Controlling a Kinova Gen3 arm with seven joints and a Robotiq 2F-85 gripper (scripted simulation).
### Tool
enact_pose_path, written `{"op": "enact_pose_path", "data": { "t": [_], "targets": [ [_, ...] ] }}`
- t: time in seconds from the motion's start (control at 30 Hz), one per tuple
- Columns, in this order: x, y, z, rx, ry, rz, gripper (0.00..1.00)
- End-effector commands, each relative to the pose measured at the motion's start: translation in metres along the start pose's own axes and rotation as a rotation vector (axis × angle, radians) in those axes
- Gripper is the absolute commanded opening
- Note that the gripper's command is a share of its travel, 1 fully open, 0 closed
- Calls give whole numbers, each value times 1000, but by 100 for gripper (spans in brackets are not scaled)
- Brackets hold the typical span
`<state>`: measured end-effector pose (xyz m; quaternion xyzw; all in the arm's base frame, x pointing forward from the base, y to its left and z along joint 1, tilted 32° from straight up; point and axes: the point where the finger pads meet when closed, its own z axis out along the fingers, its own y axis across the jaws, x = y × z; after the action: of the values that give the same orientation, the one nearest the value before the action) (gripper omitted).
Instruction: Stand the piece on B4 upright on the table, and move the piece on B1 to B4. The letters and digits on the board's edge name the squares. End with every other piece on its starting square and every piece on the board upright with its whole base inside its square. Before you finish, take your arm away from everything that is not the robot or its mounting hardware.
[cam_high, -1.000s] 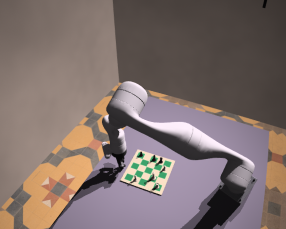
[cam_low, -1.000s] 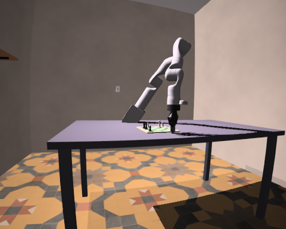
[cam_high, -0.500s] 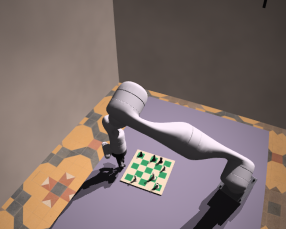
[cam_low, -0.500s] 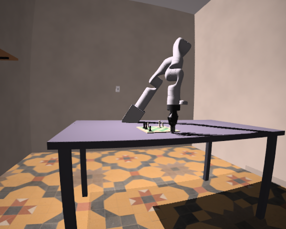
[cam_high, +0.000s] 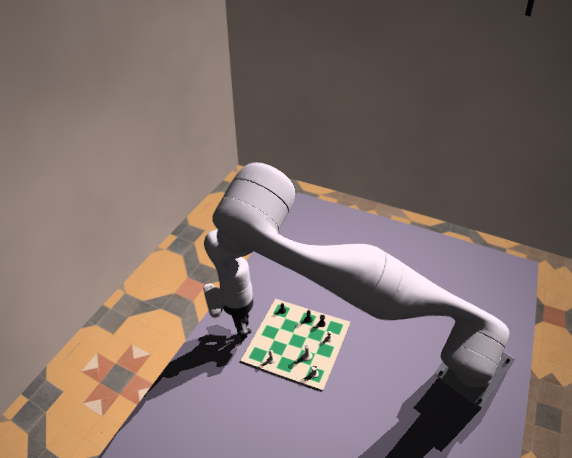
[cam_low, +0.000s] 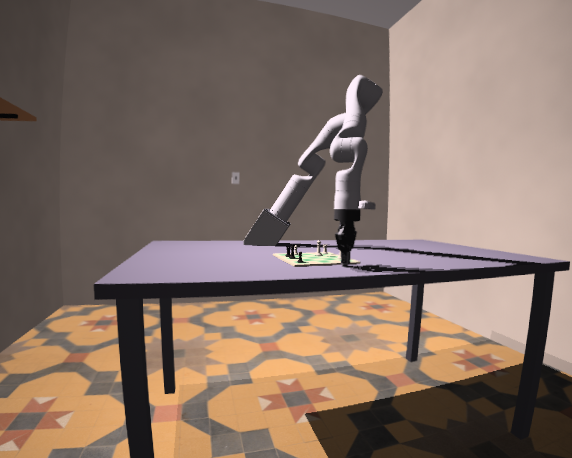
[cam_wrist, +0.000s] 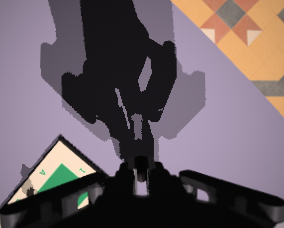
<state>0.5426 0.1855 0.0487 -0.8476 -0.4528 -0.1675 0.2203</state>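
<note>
Pointing straight down beside board, tool gripping piece.

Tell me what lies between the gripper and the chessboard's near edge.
Only bare purple table top, in the top view. The gripper, shut on a small dark piece, hangs beside the green-and-cream chessboard.
</note>
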Motion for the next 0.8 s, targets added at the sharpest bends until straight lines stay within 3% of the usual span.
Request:
{"op": "enact_pose_path", "data": {
  "t": [0.0,0.13,0.17,0.23,0.27,0.43,0.47,0.77],
  "targets": [
    [0,1,-1,-2,1,0,7],
    [0,1,-1,-2,1,0,7],
    [0,1,-1,-2,1,0,13],
    [0,1,-1,-2,1,0,13],
    [0,1,-1,-2,1,0,20],
    [0,1,-1,-2,1,0,27],
    [0,1,-1,-2,1,0,34],
    [0,1,-1,-2,1,0,34]
  ]
}}
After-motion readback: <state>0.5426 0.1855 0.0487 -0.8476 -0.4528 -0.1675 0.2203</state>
